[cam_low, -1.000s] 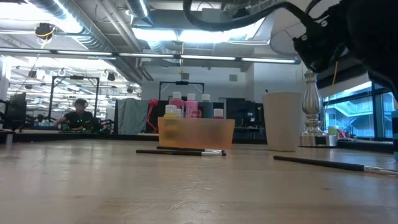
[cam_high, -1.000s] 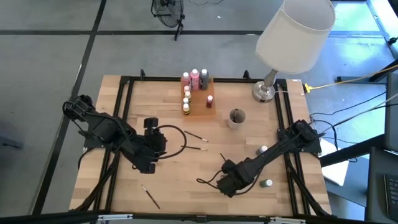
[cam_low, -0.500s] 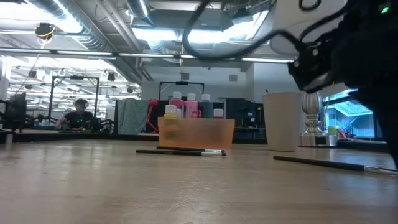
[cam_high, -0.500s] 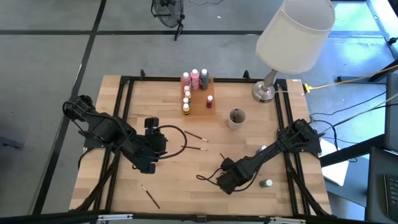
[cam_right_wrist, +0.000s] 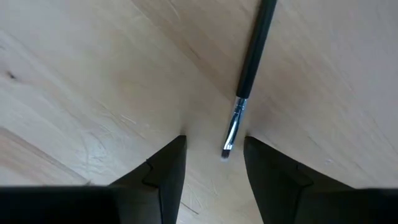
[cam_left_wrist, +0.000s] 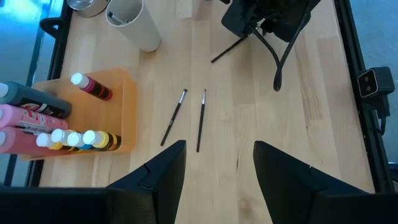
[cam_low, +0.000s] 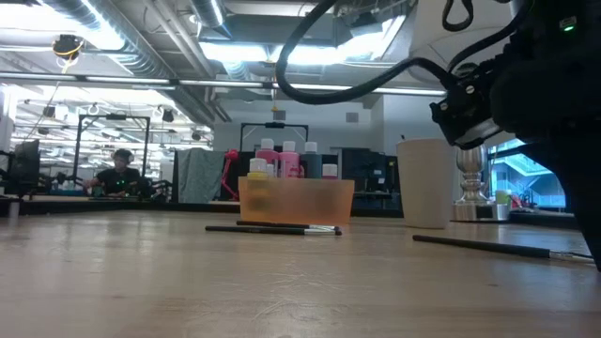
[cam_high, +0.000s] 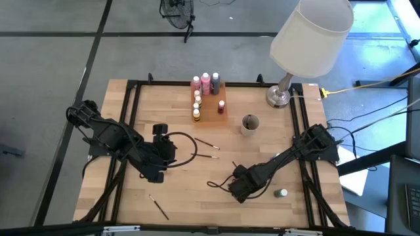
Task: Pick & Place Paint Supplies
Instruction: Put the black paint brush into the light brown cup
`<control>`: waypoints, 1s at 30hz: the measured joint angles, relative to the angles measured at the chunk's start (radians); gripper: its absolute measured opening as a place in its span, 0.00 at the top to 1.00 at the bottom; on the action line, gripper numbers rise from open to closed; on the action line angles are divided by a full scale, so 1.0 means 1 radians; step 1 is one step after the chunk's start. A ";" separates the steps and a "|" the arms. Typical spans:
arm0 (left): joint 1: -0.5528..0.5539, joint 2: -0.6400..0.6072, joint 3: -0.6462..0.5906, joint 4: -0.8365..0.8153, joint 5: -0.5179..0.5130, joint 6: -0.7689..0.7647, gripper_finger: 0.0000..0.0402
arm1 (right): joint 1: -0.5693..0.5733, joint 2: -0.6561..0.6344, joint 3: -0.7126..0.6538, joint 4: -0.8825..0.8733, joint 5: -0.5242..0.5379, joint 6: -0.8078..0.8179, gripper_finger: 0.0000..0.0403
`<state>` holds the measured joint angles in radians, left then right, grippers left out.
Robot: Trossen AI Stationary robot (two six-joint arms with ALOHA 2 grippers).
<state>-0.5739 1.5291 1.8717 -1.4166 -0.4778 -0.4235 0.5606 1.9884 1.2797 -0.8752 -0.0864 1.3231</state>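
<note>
Overhead coverage comes first: the wooden surface (cam_high: 197, 190) is fenced by a black frame along its sides. The right jaws (cam_high: 237, 189) hang low over its near middle with a brush lying under them, and a green bottle (cam_high: 281, 193) lies just off to one side. The left jaws (cam_high: 159, 152) wait above the left half, two brushes (cam_high: 209, 149) lying just beyond them. The orange tray (cam_high: 213, 107) with its paint bottles (cam_high: 205, 84), a grey cup (cam_high: 249, 124) and a lamp (cam_high: 308, 39) crowd the far edge. One lone brush (cam_high: 158, 206) lies near the front edge.

Level across the surface, the tray (cam_low: 295, 201) hides the lower parts of the bottles (cam_low: 282, 160) standing in it; two brushes (cam_low: 272, 228) lie before it and another brush (cam_low: 502, 249) reaches toward the frame edge. The arm mass at upper right is cut off, and neither set of jaws can be made out here. A person (cam_low: 120, 169) sits far behind.

From the left wrist, the jaws (cam_left_wrist: 214, 165) stand apart and empty, the two brushes (cam_left_wrist: 186, 118) straight ahead of them, the tray (cam_left_wrist: 124, 112) off to one side and the other arm (cam_left_wrist: 270, 18) farther off.

From the right wrist, the jaws (cam_right_wrist: 213, 158) stand apart with a brush tip (cam_right_wrist: 231, 134) between them, unclamped; the handle (cam_right_wrist: 255, 46) runs out of frame.
</note>
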 joint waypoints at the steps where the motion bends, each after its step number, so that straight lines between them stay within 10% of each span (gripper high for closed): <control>1: 0.000 0.000 0.000 0.000 0.000 0.000 0.54 | 0.000 0.000 0.000 0.000 0.000 0.000 0.59; 30: 0.000 0.000 0.000 0.007 0.000 -0.027 0.54 | 0.002 0.005 -0.001 -0.010 -0.002 0.004 0.77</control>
<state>-0.5739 1.5291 1.8714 -1.4097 -0.4778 -0.4502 0.5625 1.9934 1.2790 -0.8856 -0.0888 1.3273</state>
